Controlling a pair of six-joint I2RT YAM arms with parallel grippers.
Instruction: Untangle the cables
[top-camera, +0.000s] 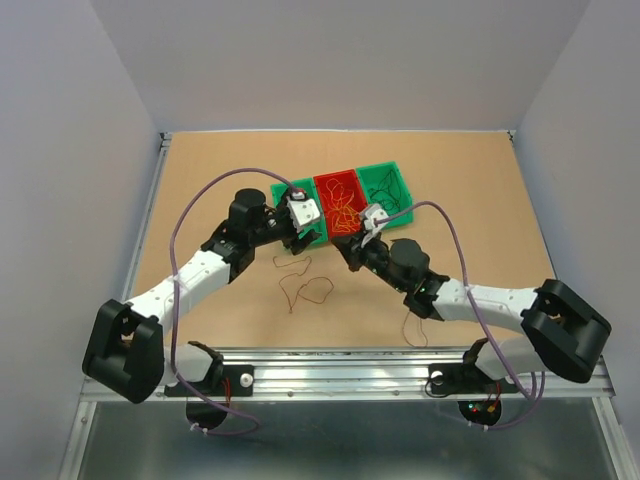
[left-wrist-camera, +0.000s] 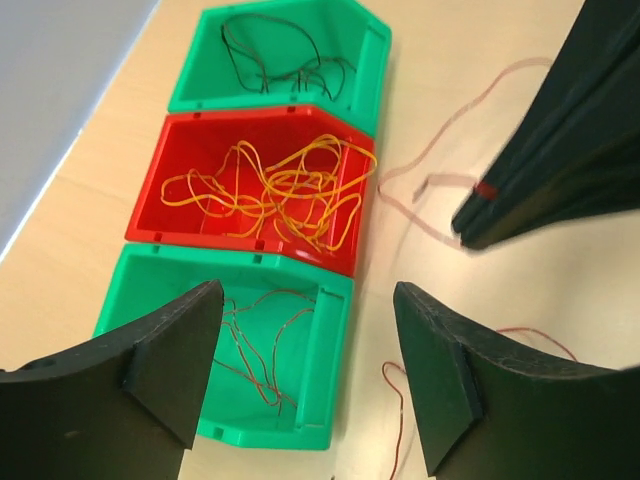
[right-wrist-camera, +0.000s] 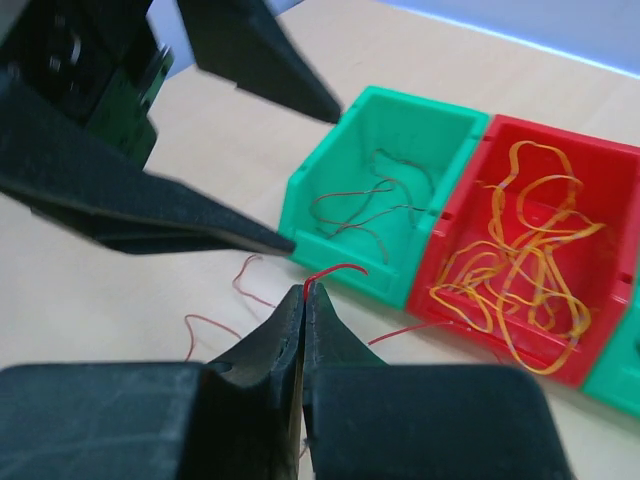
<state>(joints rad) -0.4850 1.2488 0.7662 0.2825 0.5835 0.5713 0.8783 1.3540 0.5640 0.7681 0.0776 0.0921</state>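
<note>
The desk (top-camera: 200, 180) is plain tan. On it is a red bin (left-wrist-camera: 180, 140) between two green ones. Orange-yellow cables (left-wrist-camera: 290, 190) lie in the red bin. One green bin (left-wrist-camera: 375, 70) has dark green-black cables (left-wrist-camera: 270, 55), the other green bin (left-wrist-camera: 330, 370) thin red cables (left-wrist-camera: 255, 345). A red cable (right-wrist-camera: 335, 267) shows at the right gripper (right-wrist-camera: 303, 300). Both it and the left gripper (left-wrist-camera: 308, 340) have black jaws. The arms (top-camera: 190, 275) are white and black, with purple leads (top-camera: 178, 235).

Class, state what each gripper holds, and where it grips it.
Right gripper pinches a red wire between its fingertips, apparently near one end. Left gripper is open, holding nothing.
</note>
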